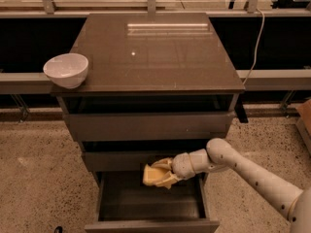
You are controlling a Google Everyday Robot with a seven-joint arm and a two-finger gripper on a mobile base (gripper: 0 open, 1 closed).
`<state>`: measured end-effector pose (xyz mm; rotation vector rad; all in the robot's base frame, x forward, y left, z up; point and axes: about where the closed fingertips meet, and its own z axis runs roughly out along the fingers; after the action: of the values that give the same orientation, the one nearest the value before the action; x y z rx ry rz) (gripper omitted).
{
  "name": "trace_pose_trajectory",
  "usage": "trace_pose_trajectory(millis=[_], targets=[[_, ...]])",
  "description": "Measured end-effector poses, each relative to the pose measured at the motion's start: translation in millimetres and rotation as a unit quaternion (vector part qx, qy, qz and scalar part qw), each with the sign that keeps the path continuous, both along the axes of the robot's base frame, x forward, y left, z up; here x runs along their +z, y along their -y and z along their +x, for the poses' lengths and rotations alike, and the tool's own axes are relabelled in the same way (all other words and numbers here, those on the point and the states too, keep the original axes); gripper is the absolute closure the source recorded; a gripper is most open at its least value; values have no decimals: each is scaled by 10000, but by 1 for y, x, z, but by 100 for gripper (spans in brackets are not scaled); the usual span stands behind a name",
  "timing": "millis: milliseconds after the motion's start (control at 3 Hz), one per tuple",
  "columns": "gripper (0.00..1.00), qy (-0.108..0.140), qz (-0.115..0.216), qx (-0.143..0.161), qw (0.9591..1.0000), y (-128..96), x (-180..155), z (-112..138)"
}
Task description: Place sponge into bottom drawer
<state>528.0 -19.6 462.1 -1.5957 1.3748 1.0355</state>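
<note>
A pale-yellow sponge (pixel 153 176), clasped in the off-white gripper (pixel 164 172) at the cabinet's foot, stands out against the dark interior of the bottom drawer (pixel 146 204). The cabinet (pixel 150 52) is glossy grey-brown. A white bowl (pixel 66 70) sits on its top left edge, with speckled beige flooring (pixel 39 178) around its base.

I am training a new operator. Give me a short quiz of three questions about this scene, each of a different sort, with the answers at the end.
1. True or false: the sponge already lies on the floor of the bottom drawer.
2. Where does the white bowl stand? A) inside the bottom drawer; B) on the cabinet top, at its front corner on the left of the picture; C) in the gripper.
3. Fill in: the gripper, over the rear of the open bottom drawer, has its jaws shut on the ____.

Key: 1. False: the gripper holds it above the drawer's floor. 2. B. 3. sponge.
</note>
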Motion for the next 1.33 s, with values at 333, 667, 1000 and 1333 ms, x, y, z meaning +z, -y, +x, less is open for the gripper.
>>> trace_pose_trajectory(millis=[333, 667, 1000, 1333], targets=[[100, -130, -165, -12, 9998, 14, -31, -5], [100, -157, -171, -26, 9997, 13, -33, -4], [100, -396, -201, -178, 9989, 7, -54, 6], [100, -159, 34, -717, 9973, 3, -101, 18]])
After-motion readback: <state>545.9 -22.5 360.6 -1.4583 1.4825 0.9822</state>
